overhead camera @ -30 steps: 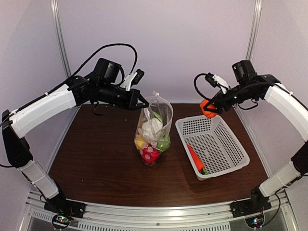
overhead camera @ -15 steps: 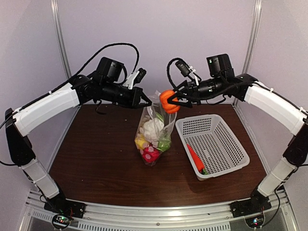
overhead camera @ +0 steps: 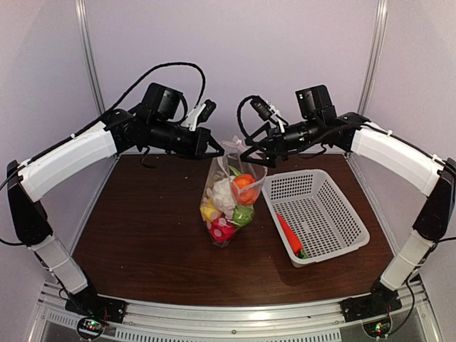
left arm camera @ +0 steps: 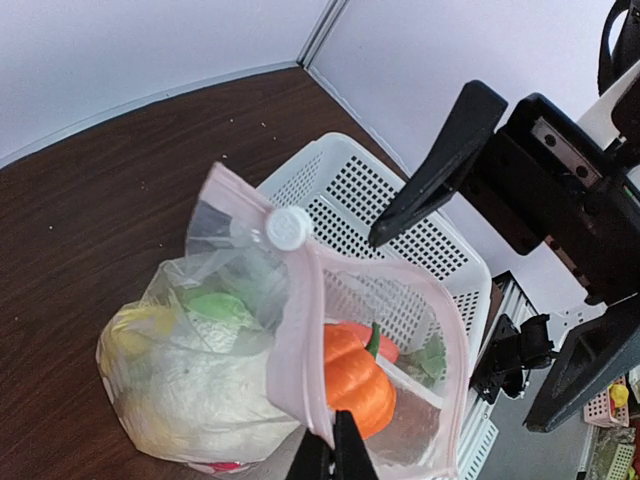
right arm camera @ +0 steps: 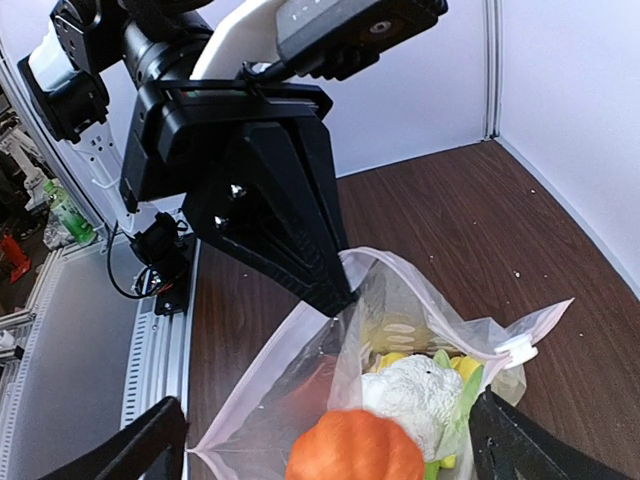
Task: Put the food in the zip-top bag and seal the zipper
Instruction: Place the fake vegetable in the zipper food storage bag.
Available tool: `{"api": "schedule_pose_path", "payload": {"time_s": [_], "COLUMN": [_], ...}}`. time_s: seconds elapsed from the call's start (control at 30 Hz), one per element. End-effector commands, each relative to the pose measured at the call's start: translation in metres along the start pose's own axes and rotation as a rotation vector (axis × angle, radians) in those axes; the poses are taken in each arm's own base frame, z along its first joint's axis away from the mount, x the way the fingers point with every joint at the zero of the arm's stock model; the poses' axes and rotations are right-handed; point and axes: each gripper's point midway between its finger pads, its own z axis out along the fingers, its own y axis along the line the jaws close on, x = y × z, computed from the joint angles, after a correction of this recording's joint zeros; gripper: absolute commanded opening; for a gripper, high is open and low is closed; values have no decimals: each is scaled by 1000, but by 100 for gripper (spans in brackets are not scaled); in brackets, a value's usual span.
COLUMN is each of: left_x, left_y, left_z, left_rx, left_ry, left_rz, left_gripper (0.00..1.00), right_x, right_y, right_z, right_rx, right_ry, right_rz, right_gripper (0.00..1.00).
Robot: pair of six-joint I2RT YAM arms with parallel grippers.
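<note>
Dark wooden tabletop (overhead camera: pixel 142 235) carries the zip-top bag (overhead camera: pixel 228 206), upright beneath both grippers. The left gripper (overhead camera: pixel 214 149) is pinched closed on the bag's rim, holding the mouth up. The right gripper (overhead camera: pixel 249 148) hangs just above it, jaws spread wide and empty, with the orange pumpkin (overhead camera: pixel 246 187) lying inside directly below. The right gripper should probably lift clear of the rim before reaching down for the carrot (overhead camera: pixel 288 234) in the basket (overhead camera: pixel 349 214) beside it.

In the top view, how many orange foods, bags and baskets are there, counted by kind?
Orange foods: 2 (pumpkin, carrot)
Zip-top bag: 1
Basket: 1
Total: 4
</note>
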Motion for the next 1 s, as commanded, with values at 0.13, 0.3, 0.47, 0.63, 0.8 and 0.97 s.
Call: {"api": "schedule_pose_path", "payload": {"time_s": [0.13, 0.3, 0.47, 0.63, 0.8, 0.97], "left_x": [-21, -23, -23, -29, -28, -19], "left_y": [-7, -8, 5, 15, 3, 12], "left_z": [-15, -21, -28, -44, -48, -44], "left_rx": [7, 1, -87, -215, -119, -151], "left_ry": [-73, -95, -85, -130, -139, -121], "left_rz": [51, 63, 21, 121, 97, 71], "left_gripper": [0, 0, 0, 0, 0, 0], "right_x": [-7, 23, 124, 236, 282, 305], "right_y": [2, -33, -89, -80, -63, -45], "right_z": [-23, -85, -135, -127, -110, -96], "right_rx": [104, 326, 602, 555, 441, 290], "right_ry": [38, 35, 250, 531, 625, 697], "right_rz": [-62, 4, 170, 296, 389, 434], "right_gripper": [100, 100, 94, 78, 72, 63]}}
